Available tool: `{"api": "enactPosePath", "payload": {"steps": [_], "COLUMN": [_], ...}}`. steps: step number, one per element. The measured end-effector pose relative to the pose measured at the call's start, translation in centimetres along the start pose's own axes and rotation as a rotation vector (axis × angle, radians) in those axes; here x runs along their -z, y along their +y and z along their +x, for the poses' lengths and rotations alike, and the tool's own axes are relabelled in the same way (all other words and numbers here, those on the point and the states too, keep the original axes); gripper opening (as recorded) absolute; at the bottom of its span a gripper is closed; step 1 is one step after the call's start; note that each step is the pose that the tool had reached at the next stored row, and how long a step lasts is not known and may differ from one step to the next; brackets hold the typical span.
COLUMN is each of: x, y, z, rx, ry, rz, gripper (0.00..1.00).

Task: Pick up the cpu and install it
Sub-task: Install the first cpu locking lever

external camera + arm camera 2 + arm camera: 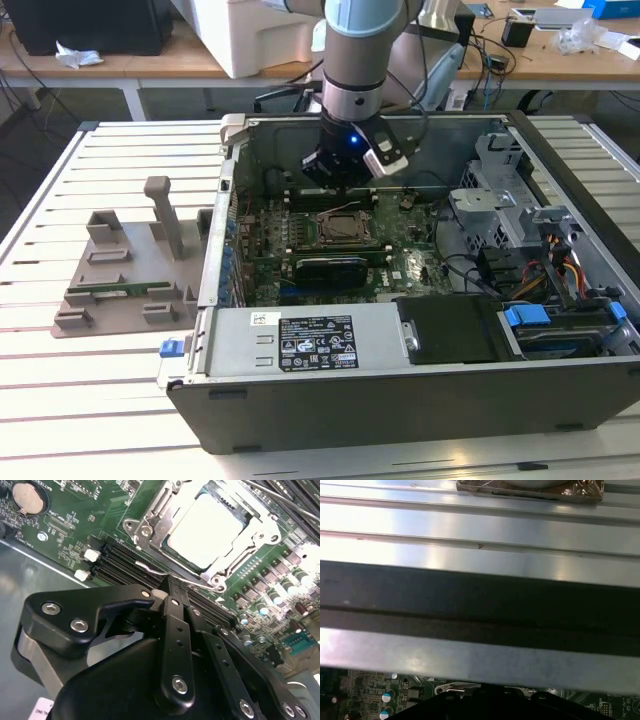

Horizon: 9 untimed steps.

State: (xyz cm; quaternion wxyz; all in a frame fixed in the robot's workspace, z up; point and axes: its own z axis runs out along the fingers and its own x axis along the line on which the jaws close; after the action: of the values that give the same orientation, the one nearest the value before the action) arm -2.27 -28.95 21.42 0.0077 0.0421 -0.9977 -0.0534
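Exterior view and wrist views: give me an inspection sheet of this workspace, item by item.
Surface: slatted white table carrying the open computer case.
Job's things: cpu lies in the motherboard socket, silver top up, retention frame around it.
Clutter: grey moulded tray with upright posts, at the exterior view's left of the case.
Claw: claw hangs inside the case above the motherboard, just behind the socket; black linkage visible in the second wrist view; nothing seen held.
Cables: bundled drive wires at the case's right end.
Surroundings: wooden benches behind, with loose cables.
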Motion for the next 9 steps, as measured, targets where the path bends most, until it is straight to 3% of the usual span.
{"api": "enactPosePath", "payload": {"steps": [9], "x": [-0.42], "y": [-0.15], "z": [-1.05], "rx": [0.0], "ry": [0.0004], "rz": [0.0002], "gripper": [0.11]}}
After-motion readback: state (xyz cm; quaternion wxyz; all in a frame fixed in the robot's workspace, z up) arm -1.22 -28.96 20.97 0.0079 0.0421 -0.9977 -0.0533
